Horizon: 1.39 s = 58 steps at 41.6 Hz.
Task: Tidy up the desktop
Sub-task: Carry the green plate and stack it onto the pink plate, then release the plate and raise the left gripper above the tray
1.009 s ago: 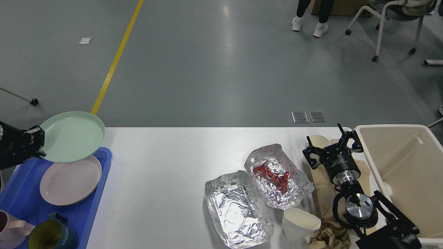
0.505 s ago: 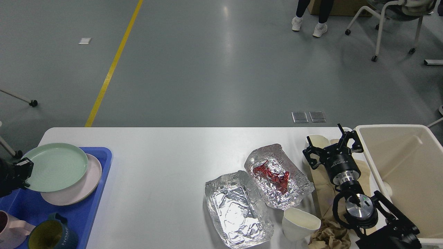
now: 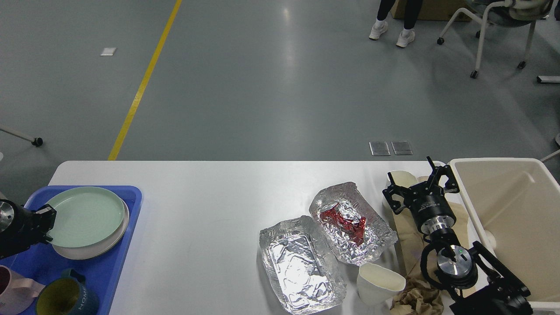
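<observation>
The white desktop (image 3: 210,210) spans the view. At its left end, a green plate (image 3: 85,216) is held just above a pink plate (image 3: 105,247) inside a blue tray (image 3: 111,275). My left gripper (image 3: 47,223) is at the green plate's left rim, shut on it. Right of centre lie an empty foil tray (image 3: 302,267) and a second foil tray (image 3: 372,236) holding a crushed red can (image 3: 343,221). My right gripper (image 3: 413,181) stands open above brown paper (image 3: 409,236), beside a white cup (image 3: 400,178), with nothing between its fingers.
A cream bin (image 3: 512,210) stands at the right edge. Another white cup (image 3: 378,284) and crumpled brown paper (image 3: 415,299) lie near the front edge. A dark mug (image 3: 63,297) and a pink mug (image 3: 13,293) sit in the blue tray's front. A person's feet and a chair are far behind.
My left gripper has brought the green plate down from above the tray's far corner to just over the pink plate. The right arm has not moved.
</observation>
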Each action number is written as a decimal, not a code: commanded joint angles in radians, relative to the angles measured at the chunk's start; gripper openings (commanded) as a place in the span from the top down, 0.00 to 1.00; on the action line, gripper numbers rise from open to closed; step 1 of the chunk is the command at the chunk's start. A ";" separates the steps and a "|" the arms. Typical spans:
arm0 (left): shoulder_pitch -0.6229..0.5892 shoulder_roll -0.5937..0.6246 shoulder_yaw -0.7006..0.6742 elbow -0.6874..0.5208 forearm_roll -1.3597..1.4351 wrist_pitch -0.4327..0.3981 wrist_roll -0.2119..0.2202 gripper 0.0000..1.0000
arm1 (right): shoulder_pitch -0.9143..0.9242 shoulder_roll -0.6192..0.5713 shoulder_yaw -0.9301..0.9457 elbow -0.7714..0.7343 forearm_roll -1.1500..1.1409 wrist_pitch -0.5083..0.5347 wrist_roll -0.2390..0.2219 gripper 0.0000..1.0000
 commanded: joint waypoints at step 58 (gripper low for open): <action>-0.329 0.053 -0.220 -0.091 -0.001 -0.048 -0.017 0.04 | 0.000 0.000 0.000 -0.001 0.000 0.001 0.000 0.00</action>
